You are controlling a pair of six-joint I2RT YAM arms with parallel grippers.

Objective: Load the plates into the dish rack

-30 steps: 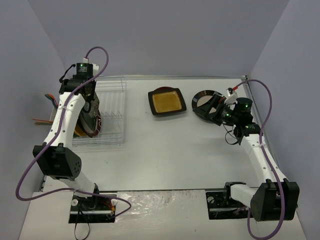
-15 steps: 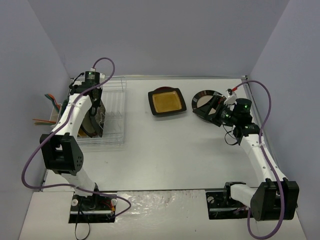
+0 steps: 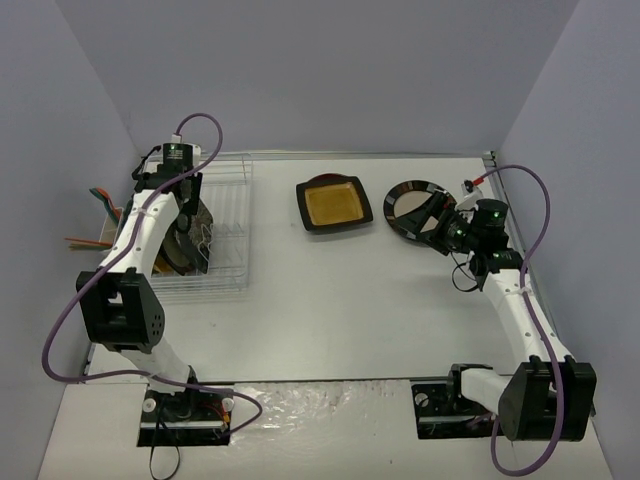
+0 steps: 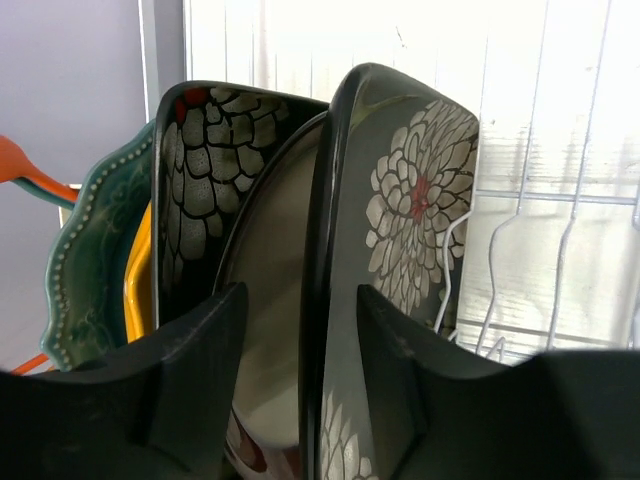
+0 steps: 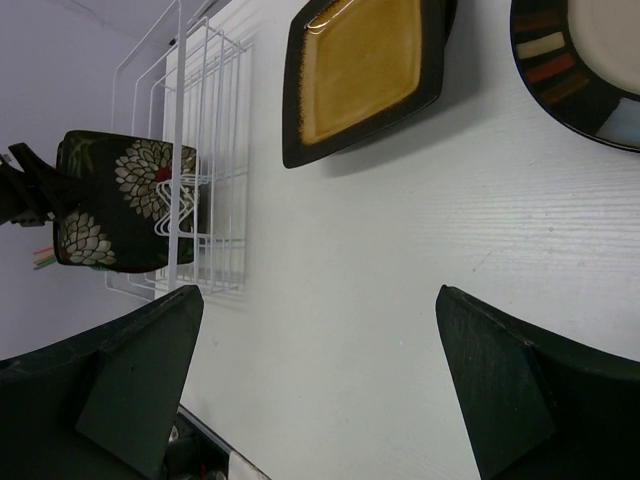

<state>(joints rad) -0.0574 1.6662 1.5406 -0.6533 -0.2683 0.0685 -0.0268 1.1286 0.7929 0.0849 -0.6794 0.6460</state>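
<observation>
The white wire dish rack [image 3: 228, 215] stands at the far left. In it several plates stand on edge: teal scalloped [image 4: 85, 260], orange-yellow [image 4: 138, 280], black flowered [image 4: 205, 175], a pale round one [image 4: 270, 260] and a second black flowered plate [image 4: 415, 200]. My left gripper [image 3: 190, 222] [image 4: 295, 300] is open, its jaws straddling this last plate's rim. The black square plate with yellow centre [image 3: 333, 203] [image 5: 365, 75] and a dark-rimmed round plate with pale centre [image 3: 410, 208] [image 5: 590, 55] lie flat on the table. My right gripper [image 3: 438, 224] [image 5: 317, 300] is wide open and empty, just beside the round plate.
Orange and teal utensils [image 3: 90, 215] stick out left of the rack, one also in the left wrist view [image 4: 25, 165]. The rack's right rows [image 4: 560, 200] hold nothing. Grey walls enclose the white table [image 3: 340, 300] on three sides. The rack also shows in the right wrist view [image 5: 200, 170].
My left wrist has come down and settled over the plates in the rack. My right gripper has barely moved.
</observation>
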